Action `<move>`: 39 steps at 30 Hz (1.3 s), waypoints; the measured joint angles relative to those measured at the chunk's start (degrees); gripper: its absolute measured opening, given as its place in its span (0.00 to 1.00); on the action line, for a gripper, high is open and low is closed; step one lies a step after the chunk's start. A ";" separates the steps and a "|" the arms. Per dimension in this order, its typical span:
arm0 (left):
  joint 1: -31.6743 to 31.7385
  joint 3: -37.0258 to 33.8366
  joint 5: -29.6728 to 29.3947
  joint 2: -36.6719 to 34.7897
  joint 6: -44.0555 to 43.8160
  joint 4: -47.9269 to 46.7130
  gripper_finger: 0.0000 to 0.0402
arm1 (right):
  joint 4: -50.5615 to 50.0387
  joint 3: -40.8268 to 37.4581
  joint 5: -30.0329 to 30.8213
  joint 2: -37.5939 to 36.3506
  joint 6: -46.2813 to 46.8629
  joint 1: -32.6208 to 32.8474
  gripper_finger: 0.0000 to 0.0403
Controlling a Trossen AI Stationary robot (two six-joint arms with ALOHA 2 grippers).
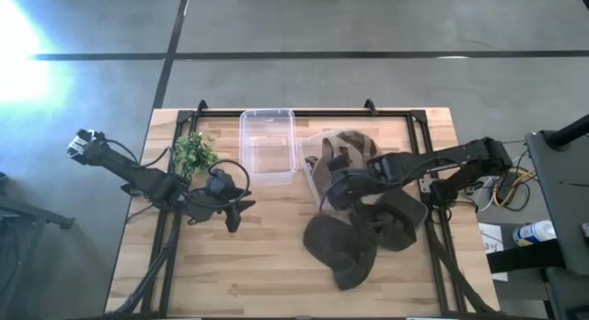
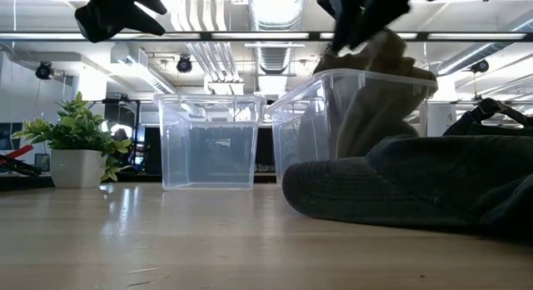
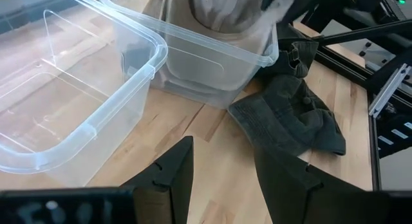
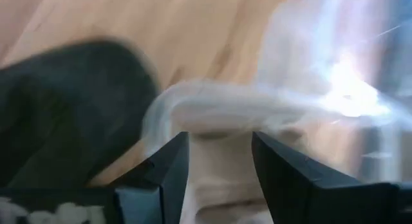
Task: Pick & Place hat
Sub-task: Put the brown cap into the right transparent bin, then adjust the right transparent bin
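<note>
A tan hat (image 1: 348,143) sits in a clear bin (image 1: 311,177) on the table's right half; its crown rises above the bin's rim (image 2: 366,77). My right gripper (image 1: 333,166) is over this bin and part open. Two dark hats (image 1: 345,248) (image 1: 401,219) lie flat on the wood just near of the bin, partly overlapping. My left gripper (image 1: 232,212) hovers open left of centre, touching nothing; in the left wrist view its fingers (image 3: 174,176) point toward the bins. My right gripper holds nothing between its two fingers, coming from above and slanting down into the bin. The gap between the fingers is empty. The hat's upper part (image 2: 385,50) is raised toward the gripper while its lower part stays inside the bin.
A second clear bin (image 1: 267,145) stands upright and empty at the far middle of the table. A small potted plant (image 1: 193,153) stands at the far left. Bare wood lies along the near edge and near left. A black frame rims the table.
</note>
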 joint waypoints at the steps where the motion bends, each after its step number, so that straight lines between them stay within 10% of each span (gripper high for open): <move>1: 0.01 0.00 0.00 0.00 0.04 0.00 0.39 | -2.02 0.00 -0.78 0.24 0.57 0.33 0.43; 12: 0.00 0.00 0.02 -0.02 -0.03 0.14 0.39 | 9.52 0.66 9.71 -5.52 30.52 0.73 0.46; 18: 0.01 0.00 0.00 -0.02 0.02 0.16 0.39 | 16.68 0.59 -12.14 -9.55 51.94 -7.80 0.46; 24: 0.01 0.00 0.02 -0.02 0.06 0.18 0.39 | -4.31 0.26 -25.60 -9.78 54.93 -5.54 0.45; 31: 0.01 0.00 0.02 -0.02 0.43 0.16 0.39 | -6.52 -3.33 -22.64 -4.93 64.72 3.15 0.43; 39: 0.01 -0.02 1.30 -0.02 0.08 0.13 0.39 | -0.12 -3.51 -4.59 5.93 74.74 2.43 0.42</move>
